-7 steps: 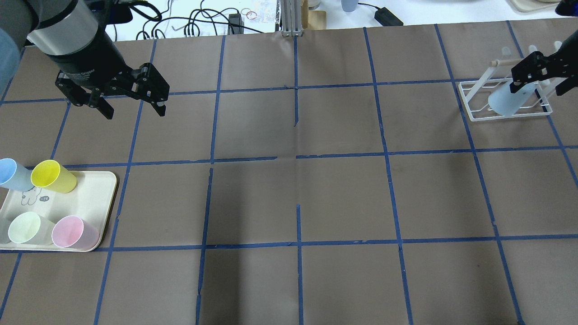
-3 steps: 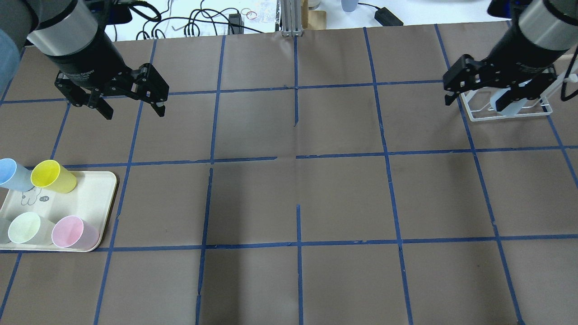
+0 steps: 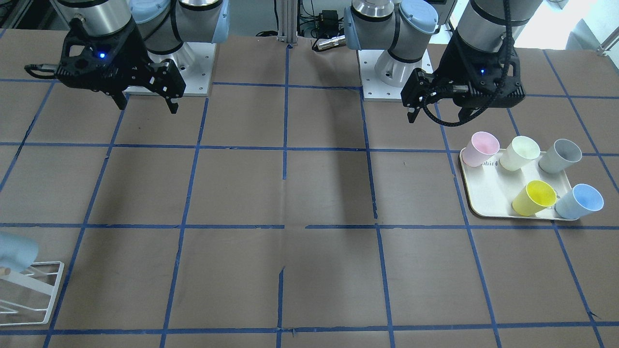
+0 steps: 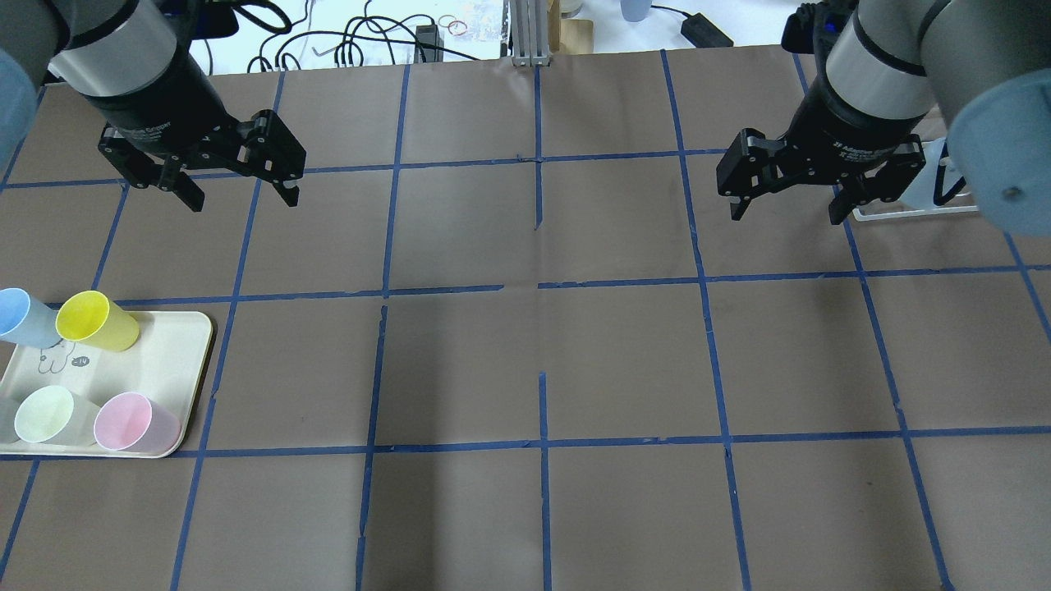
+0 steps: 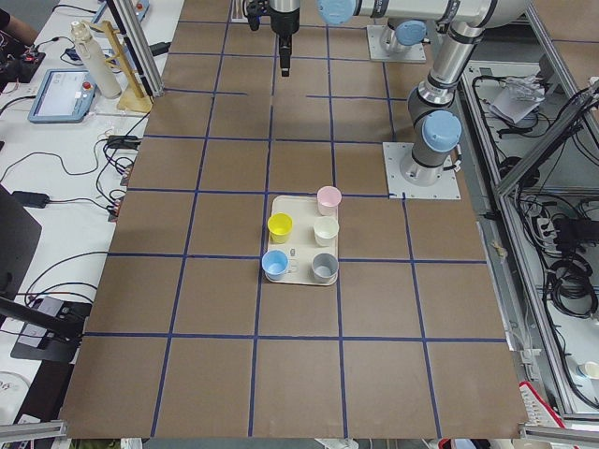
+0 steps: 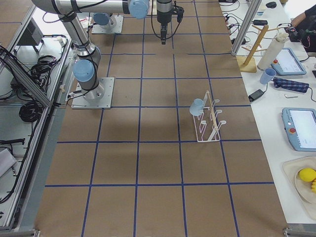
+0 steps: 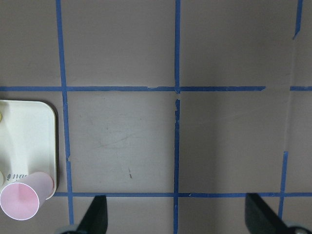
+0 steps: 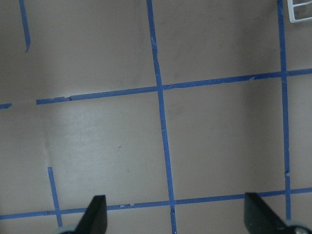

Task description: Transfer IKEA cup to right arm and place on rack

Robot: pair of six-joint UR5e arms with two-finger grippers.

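Observation:
The pale-blue IKEA cup [image 3: 12, 251] hangs upside down on a rod of the white wire rack [image 3: 34, 280], also seen in the exterior right view [image 6: 197, 106]. In the overhead view the right arm hides most of the rack [image 4: 911, 212]. My right gripper [image 4: 784, 215] is open and empty, hovering left of the rack and clear of it. My left gripper [image 4: 243, 201] is open and empty above the far left of the table. A second blue cup [image 4: 20, 316] stands at the cream tray [image 4: 164, 361].
The tray also holds a yellow cup [image 4: 94, 320], a pale green cup [image 4: 49, 414] and a pink cup [image 4: 131, 423]. A grey cup [image 3: 561, 154] shows in the front view. Cables and an aluminium post [image 4: 530, 33] lie beyond the far edge.
My right gripper has drawn back from the rack and moved left, leaving the blue cup on the rack. The left gripper has barely moved.

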